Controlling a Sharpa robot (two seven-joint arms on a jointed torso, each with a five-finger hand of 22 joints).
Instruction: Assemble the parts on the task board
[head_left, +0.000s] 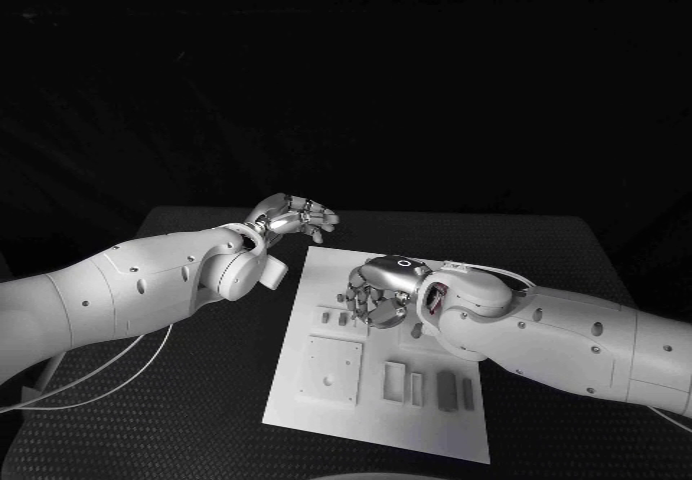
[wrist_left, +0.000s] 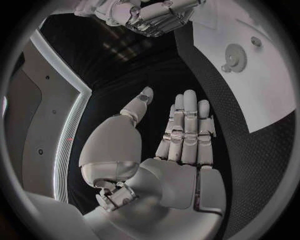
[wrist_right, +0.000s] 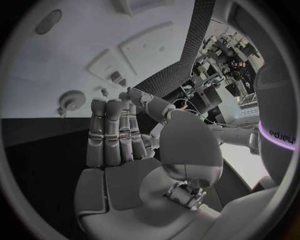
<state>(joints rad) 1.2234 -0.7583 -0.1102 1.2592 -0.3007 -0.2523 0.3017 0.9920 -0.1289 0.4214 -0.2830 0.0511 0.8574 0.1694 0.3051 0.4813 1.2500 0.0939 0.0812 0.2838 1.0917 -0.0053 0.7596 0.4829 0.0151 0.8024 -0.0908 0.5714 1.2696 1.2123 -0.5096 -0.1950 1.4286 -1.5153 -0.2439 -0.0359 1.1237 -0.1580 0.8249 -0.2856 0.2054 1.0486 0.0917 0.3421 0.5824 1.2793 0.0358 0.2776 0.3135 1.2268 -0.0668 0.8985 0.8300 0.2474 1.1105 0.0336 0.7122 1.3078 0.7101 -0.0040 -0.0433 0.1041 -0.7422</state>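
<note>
I am watching both hands hang empty over the work. My right hand (head_left: 378, 292) is hovering above the middle of the task board (head_left: 335, 275), fingers curled and held close together, gripping nothing; my left hand (head_left: 293, 216) is floating off the board's far left corner, over the black table (head_left: 548, 250), fingers loosely spread and likewise holding nothing. The parts are all lying on the board: a small gear (wrist_right: 72, 99) near the far edge, two little pegs (head_left: 333, 319) just under my right fingers, a square plate (head_left: 332, 370) on the near left, and a row of slim bars (head_left: 428, 387) beside it. I am judging that no part has been picked up yet. The risk I am seeing is in the descent — my right hand is close to the pegs, so I could be lowering onto them and knocking them flat or pushing them across the board. The board itself is resting loose on the table, as far as I can tell — a sideways nudge could be sliding it.
</note>
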